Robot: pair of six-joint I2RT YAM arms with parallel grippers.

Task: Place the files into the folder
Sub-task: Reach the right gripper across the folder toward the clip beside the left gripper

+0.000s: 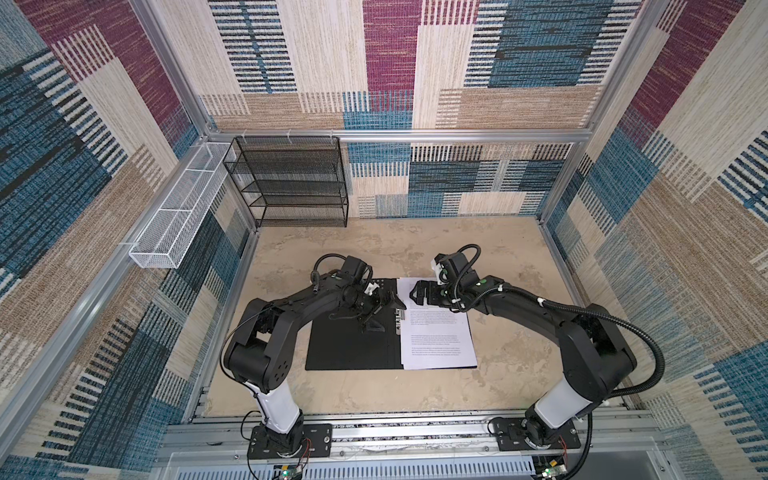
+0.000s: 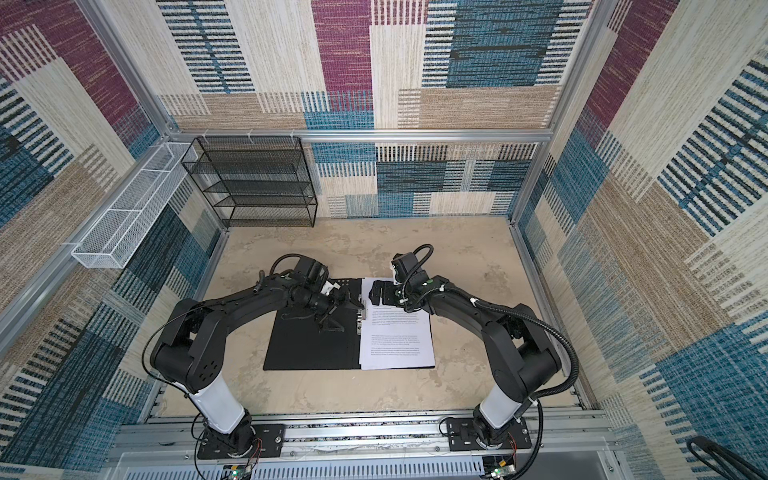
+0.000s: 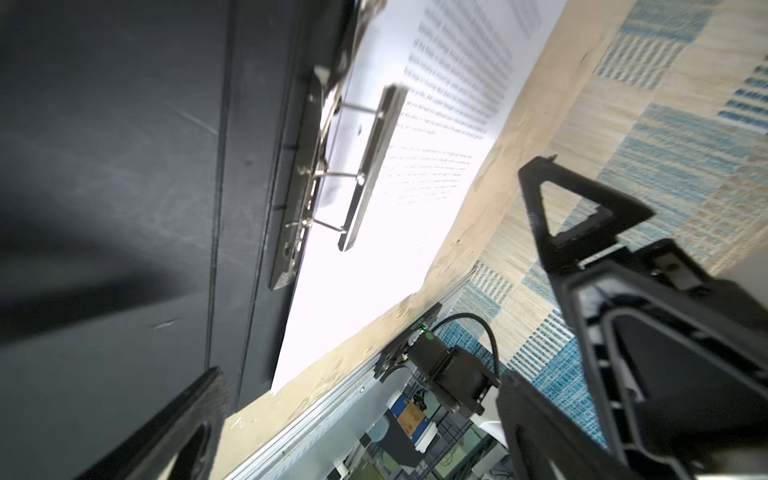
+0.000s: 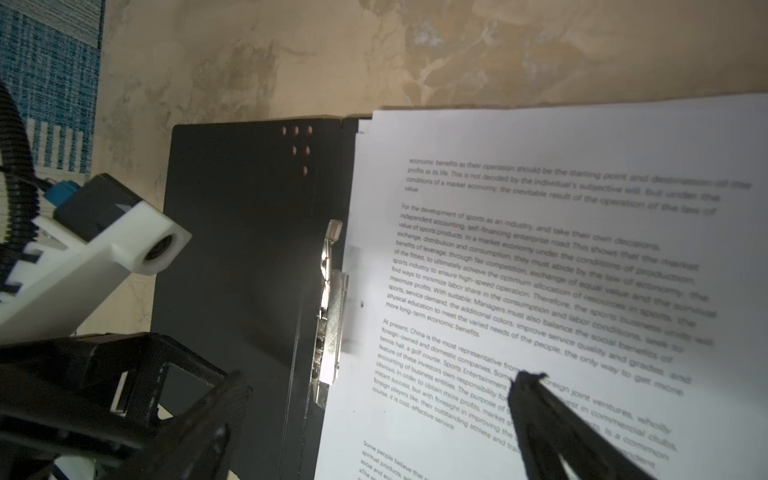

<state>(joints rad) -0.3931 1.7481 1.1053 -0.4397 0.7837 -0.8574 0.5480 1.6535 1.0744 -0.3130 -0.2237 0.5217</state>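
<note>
- Folder lies open and flat around the middle of the tabletop, black inside facing up.
- The files rest as a stack on the half of the folder nearer the right edge of the tabletop, with printed text on the top sheet.
- The metal clip sits along the spine, its bar over the stack's inner margin. In the left wrist view the bar looks raised on its rods; whether it presses the paper I cannot tell.
- The left gripper hovers over the spine near the clip, fingers spread wide and holding nothing.
- The right gripper is low over the stack's end nearer the far edge of the tabletop, fingers also released and empty. Whether a fingertip touches the top sheet I cannot tell.
- Risk: the sheets look slightly fanned at that far end, so clamping now would likely lock them in crooked.
- Risk: a fingertip dragging on the top sheet could slide it out from under the bar or crease it.
- Risk: a clumsy push on the clip's lever could shift the whole folder, since nothing pins it down.
- Risk: folding the cover over could catch any overhanging paper edge.
</note>
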